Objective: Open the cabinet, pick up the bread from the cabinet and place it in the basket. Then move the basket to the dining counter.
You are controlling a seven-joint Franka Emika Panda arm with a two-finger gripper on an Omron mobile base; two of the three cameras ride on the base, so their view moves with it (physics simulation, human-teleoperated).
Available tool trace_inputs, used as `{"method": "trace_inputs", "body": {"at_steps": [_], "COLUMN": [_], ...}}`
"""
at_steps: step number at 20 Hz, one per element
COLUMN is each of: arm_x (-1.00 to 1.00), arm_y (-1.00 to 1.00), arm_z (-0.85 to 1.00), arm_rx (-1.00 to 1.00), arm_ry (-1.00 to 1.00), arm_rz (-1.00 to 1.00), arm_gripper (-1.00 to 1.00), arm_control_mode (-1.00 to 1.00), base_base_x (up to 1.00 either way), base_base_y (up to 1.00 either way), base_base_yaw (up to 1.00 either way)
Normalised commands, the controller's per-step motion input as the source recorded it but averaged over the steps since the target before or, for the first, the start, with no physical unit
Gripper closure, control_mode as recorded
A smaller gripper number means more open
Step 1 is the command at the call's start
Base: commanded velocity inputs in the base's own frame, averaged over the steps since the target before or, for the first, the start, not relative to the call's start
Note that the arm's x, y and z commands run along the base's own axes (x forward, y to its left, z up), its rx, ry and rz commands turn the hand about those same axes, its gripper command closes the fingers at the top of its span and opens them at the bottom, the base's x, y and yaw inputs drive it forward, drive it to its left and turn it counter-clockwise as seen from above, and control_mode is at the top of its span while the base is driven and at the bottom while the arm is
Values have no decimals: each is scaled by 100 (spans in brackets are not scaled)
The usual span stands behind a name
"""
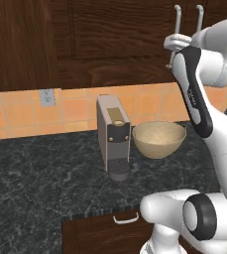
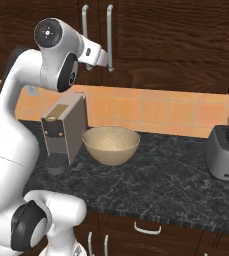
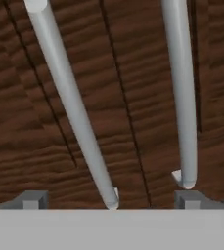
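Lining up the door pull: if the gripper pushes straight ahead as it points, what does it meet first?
Probably the cabinet door front between its two handles; the open gripper straddles the left handle's lower end, though depth is unclear.

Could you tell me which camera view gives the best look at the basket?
The right base view: the basket sits whole and unobstructed on the counter. In the left base view the basket is nearly whole too, with the arm close at its right.

even, soft, shadowless rendered light
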Motion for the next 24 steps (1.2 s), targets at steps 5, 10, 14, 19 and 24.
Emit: {"method": "trace_inputs", "body": {"at_steps": [5,10,14,19,24], "arm_x": [12,22,31,39,35], "arm_y": [0,3,7,13,5], "arm_z": [4,0,0,0,0], "arm_rx": [16,16,15,11,6], "arm_ry": [0,-5,-3,0,0], "arm_rz": [0,0,0,0,0], "arm_gripper": [-100,-100,-100,-100,-100], "arm_control_mode": [-100,-100,-100,-100,-100], "base_base_x": [0,0,0,0,0], "base_base_y": [0,0,0,0,0], "base_base_yaw": [0,0,0,0,0]}}
